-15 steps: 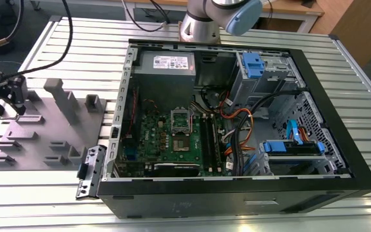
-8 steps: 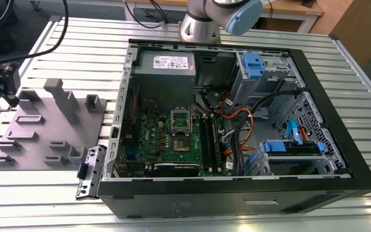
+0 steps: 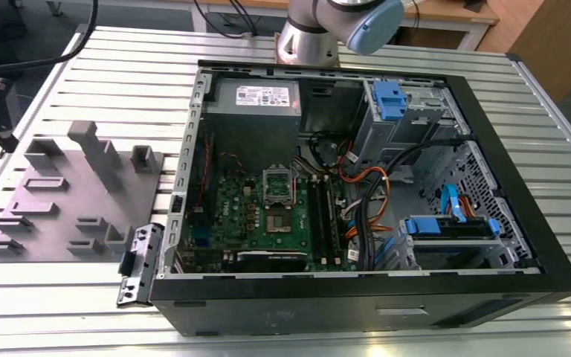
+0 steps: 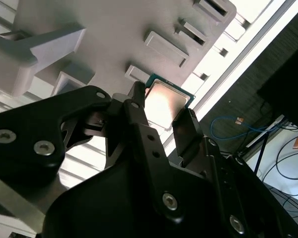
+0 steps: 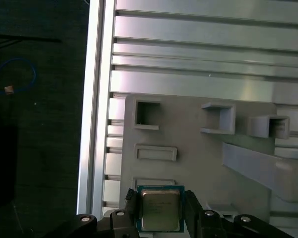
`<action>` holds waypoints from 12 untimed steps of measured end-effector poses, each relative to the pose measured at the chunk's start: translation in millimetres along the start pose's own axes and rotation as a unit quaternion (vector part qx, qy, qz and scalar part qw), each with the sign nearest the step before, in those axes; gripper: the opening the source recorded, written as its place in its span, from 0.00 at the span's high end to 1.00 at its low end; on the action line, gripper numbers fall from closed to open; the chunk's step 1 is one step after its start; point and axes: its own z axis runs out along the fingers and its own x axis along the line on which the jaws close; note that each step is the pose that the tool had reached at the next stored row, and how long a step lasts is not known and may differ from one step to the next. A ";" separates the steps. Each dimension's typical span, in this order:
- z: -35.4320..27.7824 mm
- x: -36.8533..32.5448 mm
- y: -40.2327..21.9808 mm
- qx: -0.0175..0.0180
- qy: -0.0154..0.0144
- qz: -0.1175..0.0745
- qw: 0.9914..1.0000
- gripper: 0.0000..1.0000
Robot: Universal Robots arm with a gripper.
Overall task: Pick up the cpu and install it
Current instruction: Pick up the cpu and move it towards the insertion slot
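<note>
**A:** Start big. What is on the table [image 3: 97,59]?

**B:** An open computer case [image 3: 365,306] takes up most of it. A grey tray [image 3: 53,197] with posts [image 3: 97,152] sits beside the case, on the exterior view's left. Inside the case lies the green board [image 3: 265,219], and on it the metal socket [image 3: 279,187]. I cannot tell whether its frame is lifted.

**A:** And the claw?

**B:** In the second wrist view the claw [image 4: 161,108] is narrow, closed on the cpu. In the first wrist view the cpu [image 5: 160,208] sits flat between the two fingers [image 5: 193,214], silver top towards the camera, with one finger against each opposite edge. It hangs over the tray, near the tray's edge and close to a shallow pocket [image 5: 155,152]. It looks lifted clear of the tray, and it is well apart from the socket.

**A:** So the step in hand is the carry. How should it be done well?

**B:** As I judge it, level and by the edges alone, as here. The hold is thin, just two edges, so a jerk or a tilt could let the cpu slip or twist. Squeeze only enough to keep it, since the green rim looks fragile. Move slowly and high enough to clear the posts and the case wall. Keep the square's sides lined up with the fingers, because a cpu turned in the grip would not meet the socket squarely.
</note>
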 end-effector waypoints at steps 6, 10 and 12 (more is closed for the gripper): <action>-1.9 0.0 0.0 0.000 0.000 0.000 1.000 0.53; -2.0 0.0 0.0 0.000 0.000 0.000 1.000 0.53; -3.7 0.0 0.0 0.000 0.000 0.000 1.000 0.53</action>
